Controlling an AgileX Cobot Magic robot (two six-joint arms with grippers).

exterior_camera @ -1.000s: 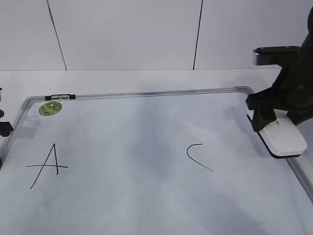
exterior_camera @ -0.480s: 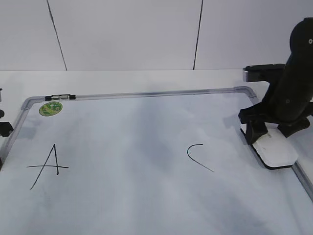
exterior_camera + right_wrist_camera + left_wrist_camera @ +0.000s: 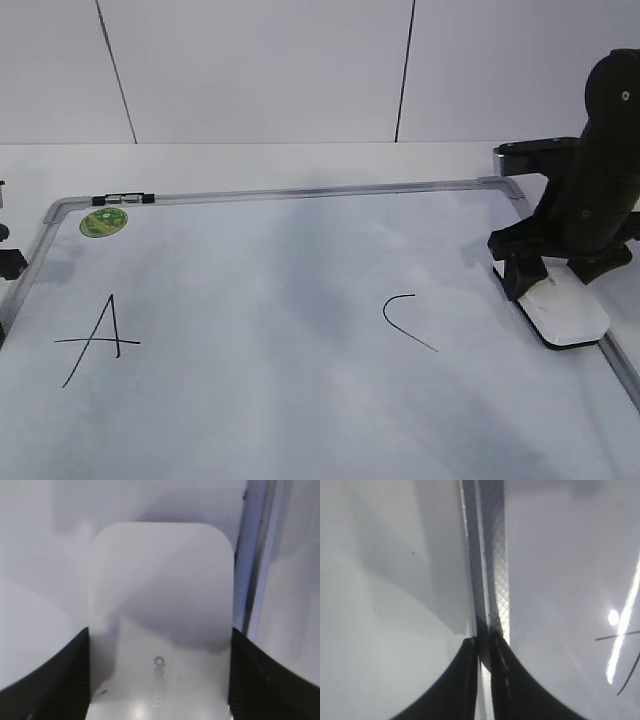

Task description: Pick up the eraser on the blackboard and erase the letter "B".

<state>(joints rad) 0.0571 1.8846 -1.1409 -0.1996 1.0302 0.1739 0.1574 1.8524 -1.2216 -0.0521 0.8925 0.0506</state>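
White and glossy, the eraser point(image 3: 563, 309) lies flat at the right edge of the blackboard point(image 3: 270, 400), just beside the grey frame on that side. I see my right pincer point(image 3: 556, 273) set down over its far end, a dark finger point(image 3: 47, 680) against each long side, pinching the eraser. Grey lettering shows on the eraser's top in the right wrist view. On the board I see an "A" point(image 3: 97, 338) at the left and a "C" point(image 3: 405, 320) right of centre. My left pincer point(image 3: 483, 652) is set on the left frame rail, fingers pressed nearly together, pinching it
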